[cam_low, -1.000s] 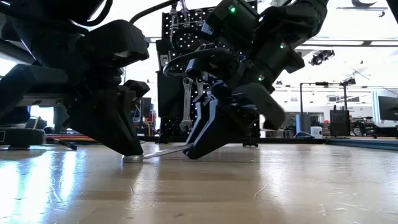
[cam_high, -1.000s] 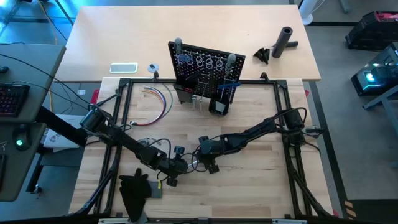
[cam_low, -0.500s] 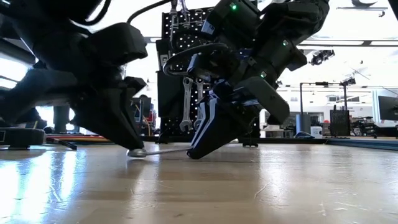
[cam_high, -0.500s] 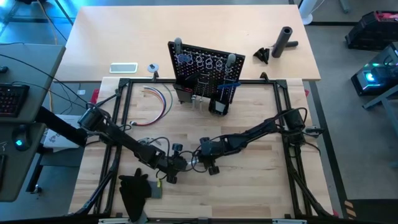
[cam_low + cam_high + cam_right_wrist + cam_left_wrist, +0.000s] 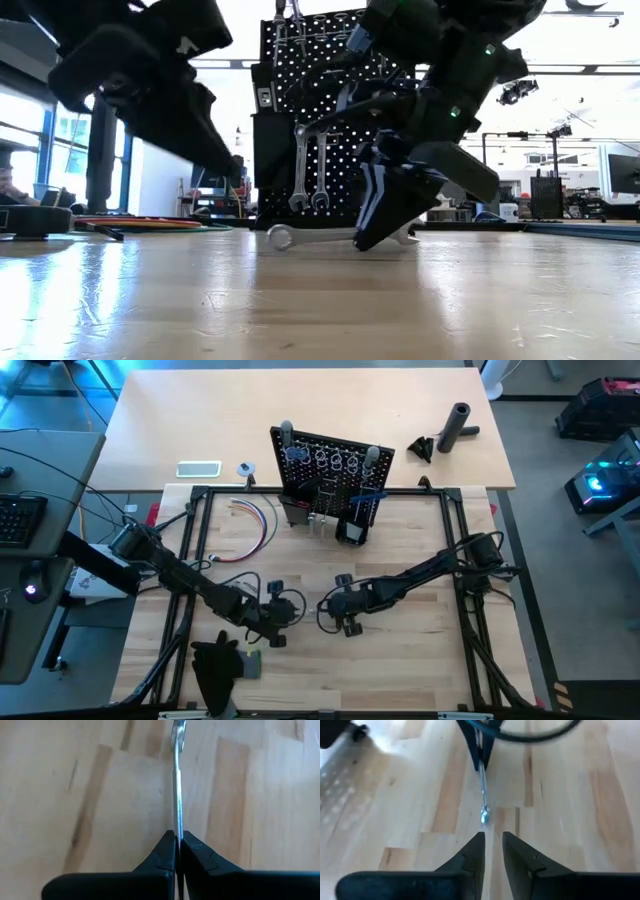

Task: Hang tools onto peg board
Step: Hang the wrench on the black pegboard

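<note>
Black cloth: a dark glove-like cloth (image 5: 215,665) lay at the near edge of the worktop (image 5: 400,670), on the left side.
Left gripper: the left gripper (image 5: 490,851) hung well above the wood in the near-left part of the worktop; its two fingers stood a narrow gap apart with nothing between them, and they pointed along the shaft toward the free end of the wrench, just apart from it.
Wrench: a slim silver wrench (image 5: 176,785) lay low over the worktop between the two grippers; in the low view (image 5: 300,236) it ran level, its ring end out to the left and its other end showing past the right gripper.
Right gripper: the right gripper (image 5: 177,842) was near the worktop's middle, just beside the left one, its fingers clamped tight on the wrench shaft, which ran straight out from between the tips.
Coloured wires: a loop of coloured wires (image 5: 258,520) lay farther back on the left.
Peg board: the black peg board (image 5: 330,475) stood upright at the far middle, with silver rings along its top and a small black bin (image 5: 352,530) at its foot.
Hung tools: two silver wrenches (image 5: 309,170) hung side by side on the board's front.
Far items: a black cylinder (image 5: 458,426) lay beyond on the right, well apart from the board.
</note>
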Robot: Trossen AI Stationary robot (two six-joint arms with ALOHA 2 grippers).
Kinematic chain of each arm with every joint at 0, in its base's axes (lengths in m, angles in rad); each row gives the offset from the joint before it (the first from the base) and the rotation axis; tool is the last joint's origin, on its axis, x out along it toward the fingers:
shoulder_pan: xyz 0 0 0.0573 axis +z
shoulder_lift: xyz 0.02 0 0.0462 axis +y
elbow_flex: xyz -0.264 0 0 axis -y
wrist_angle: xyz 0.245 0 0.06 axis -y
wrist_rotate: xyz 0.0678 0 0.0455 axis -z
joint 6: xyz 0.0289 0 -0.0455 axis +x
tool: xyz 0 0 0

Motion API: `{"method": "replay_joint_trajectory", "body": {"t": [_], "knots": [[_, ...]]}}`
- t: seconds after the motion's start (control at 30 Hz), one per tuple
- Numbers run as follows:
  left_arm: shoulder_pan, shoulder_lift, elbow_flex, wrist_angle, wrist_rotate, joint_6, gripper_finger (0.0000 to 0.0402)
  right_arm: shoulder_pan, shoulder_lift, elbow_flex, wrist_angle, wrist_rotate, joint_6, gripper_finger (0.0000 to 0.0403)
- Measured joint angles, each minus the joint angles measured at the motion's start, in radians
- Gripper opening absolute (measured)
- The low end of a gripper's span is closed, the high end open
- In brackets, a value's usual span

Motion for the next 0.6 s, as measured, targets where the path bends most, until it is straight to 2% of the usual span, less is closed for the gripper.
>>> {"method": "replay_joint_trajectory", "body": {"t": [0.2,0.5,0.6], "knots": [[0.016,-0.015,-0.019,0.069,-0.012,-0.045,0.0080,0.001,-0.013,-0.001,-0.038,0.018,0.040,0.0007],[0.017,-0.014,-0.180,0.394,0.015,-0.013,0.0084,0.018,-0.014,-0.001,-0.041,-0.013,0.060,0.0006],[0.024,-0.001,-0.203,0.449,0.026,0.008,0.0088,0.018,-0.015,-0.001,-0.034,-0.034,0.059,0.0006]]}}
